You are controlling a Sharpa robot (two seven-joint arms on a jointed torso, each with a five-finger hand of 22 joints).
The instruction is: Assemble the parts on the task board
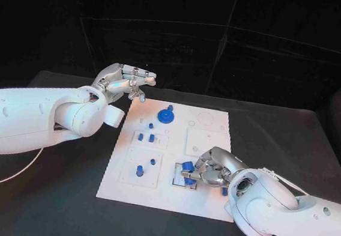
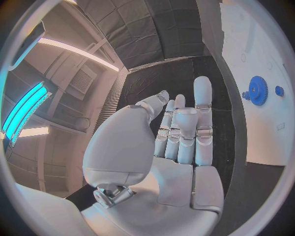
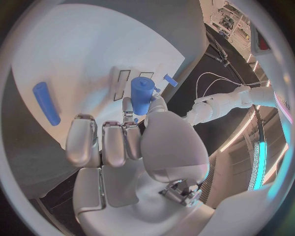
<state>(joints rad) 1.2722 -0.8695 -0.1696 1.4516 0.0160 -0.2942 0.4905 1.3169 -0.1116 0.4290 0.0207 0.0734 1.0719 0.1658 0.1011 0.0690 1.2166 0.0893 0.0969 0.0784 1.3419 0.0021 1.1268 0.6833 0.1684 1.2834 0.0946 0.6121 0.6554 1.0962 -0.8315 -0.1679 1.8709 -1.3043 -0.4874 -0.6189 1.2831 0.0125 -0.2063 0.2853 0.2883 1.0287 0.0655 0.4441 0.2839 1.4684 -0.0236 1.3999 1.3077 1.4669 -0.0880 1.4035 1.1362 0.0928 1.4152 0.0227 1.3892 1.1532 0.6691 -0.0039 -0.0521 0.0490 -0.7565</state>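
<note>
The blue peg [image 3: 142, 95], pinched in the right hand [image 1: 208, 168] over the board's [image 1: 200, 205] near right part, looks light, stiff and smooth; hold its sides. The left hand [image 1: 127, 82] hovers empty, fingers apart, at the far left corner.

- The left arm [image 1: 26, 116] comes in from the left, its forearm angled up toward the far side of the tabletop.
- The left hand [image 1: 128, 82] hangs above the tabletop with nothing in it; its fingers [image 2: 203, 123] are stretched out side by side, the thumb set a little apart.
- The right arm [image 1: 295, 220] reaches in from the lower right.
- The right hand [image 1: 211, 167] is turned down, its fingers [image 3: 113, 142] curled, thumb and a finger pinching a blue cylinder [image 3: 142, 95].
</note>
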